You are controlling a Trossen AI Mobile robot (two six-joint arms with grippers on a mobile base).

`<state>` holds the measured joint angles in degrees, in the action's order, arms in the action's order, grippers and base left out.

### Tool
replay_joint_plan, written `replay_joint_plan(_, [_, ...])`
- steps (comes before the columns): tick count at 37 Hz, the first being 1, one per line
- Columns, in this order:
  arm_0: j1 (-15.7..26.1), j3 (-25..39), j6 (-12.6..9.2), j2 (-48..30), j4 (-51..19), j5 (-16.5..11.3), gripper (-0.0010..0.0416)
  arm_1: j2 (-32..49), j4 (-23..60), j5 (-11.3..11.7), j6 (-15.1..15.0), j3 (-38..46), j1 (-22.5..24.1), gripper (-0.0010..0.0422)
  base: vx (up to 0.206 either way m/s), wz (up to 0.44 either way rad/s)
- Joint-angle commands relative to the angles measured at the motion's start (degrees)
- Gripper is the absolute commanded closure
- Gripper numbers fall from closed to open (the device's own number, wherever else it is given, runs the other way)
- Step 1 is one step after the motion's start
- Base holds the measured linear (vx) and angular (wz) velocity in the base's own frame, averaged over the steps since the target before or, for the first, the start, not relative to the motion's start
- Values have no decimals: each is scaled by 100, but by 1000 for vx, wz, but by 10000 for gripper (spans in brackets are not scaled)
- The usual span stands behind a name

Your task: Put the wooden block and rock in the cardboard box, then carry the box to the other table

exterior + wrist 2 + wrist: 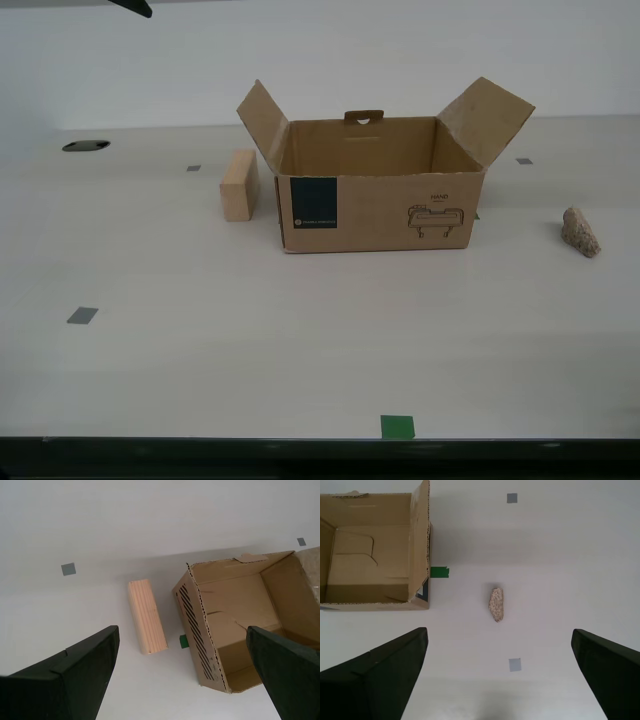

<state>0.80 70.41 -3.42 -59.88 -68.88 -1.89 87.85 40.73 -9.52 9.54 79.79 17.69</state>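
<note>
Item, cardboard box (380,205): stood open and empty at mid-table. Item, wooden block (239,184): lay just beside the box, on the exterior view's left. Item, rock (581,232): sat well apart, on that view's right. Your first gripper (500,672) and second gripper (182,672) hung above, jaws apart, holding nothing. Risk: the lumpy rock could have slipped from your pinch, and a raised flap could have snagged a descending arm.

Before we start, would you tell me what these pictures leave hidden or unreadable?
- Cardboard box: floor hidden by its front wall in the exterior view; both wrist views cut it off at an edge.
- Box label: print too small.
- My first gripper and my second gripper: fingers run out of frame.
</note>
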Motion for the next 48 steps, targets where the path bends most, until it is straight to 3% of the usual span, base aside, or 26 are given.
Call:
replay_joint_plan(1, [7,2,-55,0,-9,-20,17,-2,17,2,17,2,2,66,0,0])
replay_joint_plan(27, [7,2,-72,0,26,-17,56,-2,-17,13,17,2,-2,66,0,0])
replay_joint_plan(34, [7,2,-76,0,33,-20,53,0,-90,505,15,2,-7,66,0,0])
replay_joint_plan(48, [7,2,-131,-4,90,-20,53,0,-42,509,11,-20,-17,67,0,0])
